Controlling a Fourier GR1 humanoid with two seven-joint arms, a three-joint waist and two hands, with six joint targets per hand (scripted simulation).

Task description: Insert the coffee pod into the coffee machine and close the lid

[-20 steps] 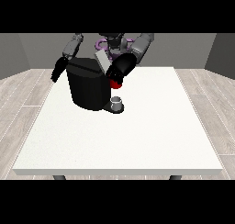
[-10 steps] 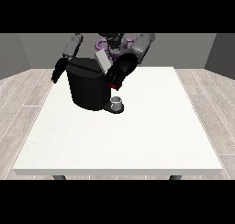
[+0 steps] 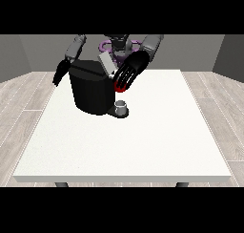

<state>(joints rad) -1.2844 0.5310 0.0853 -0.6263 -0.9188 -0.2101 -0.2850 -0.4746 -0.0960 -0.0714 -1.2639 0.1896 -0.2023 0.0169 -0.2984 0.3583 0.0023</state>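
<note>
A black coffee machine [image 3: 93, 91] stands on the white surface [image 3: 124, 141], towards the robot's side and left of centre in the view. Its grey lid [image 3: 106, 65] is tilted up and open at the machine's top right.

The hand at the view's right [image 3: 127, 74] reaches down from a grey arm to the machine's upper right corner, just beside the raised lid. Its fingers [image 3: 120, 83] are straight and spread, pointing down and to the left, with nothing visibly held. A red thing at the machine [image 3: 119, 88] shows just below those fingertips.

A small grey thing [image 3: 122, 106] sits at the foot of the machine on its low base, below the hand; whether it is the pod cannot be told.

The hand at the view's left [image 3: 61, 72] hangs beside the machine's upper left edge, fingers pointing down and seemingly relaxed, holding nothing.
</note>
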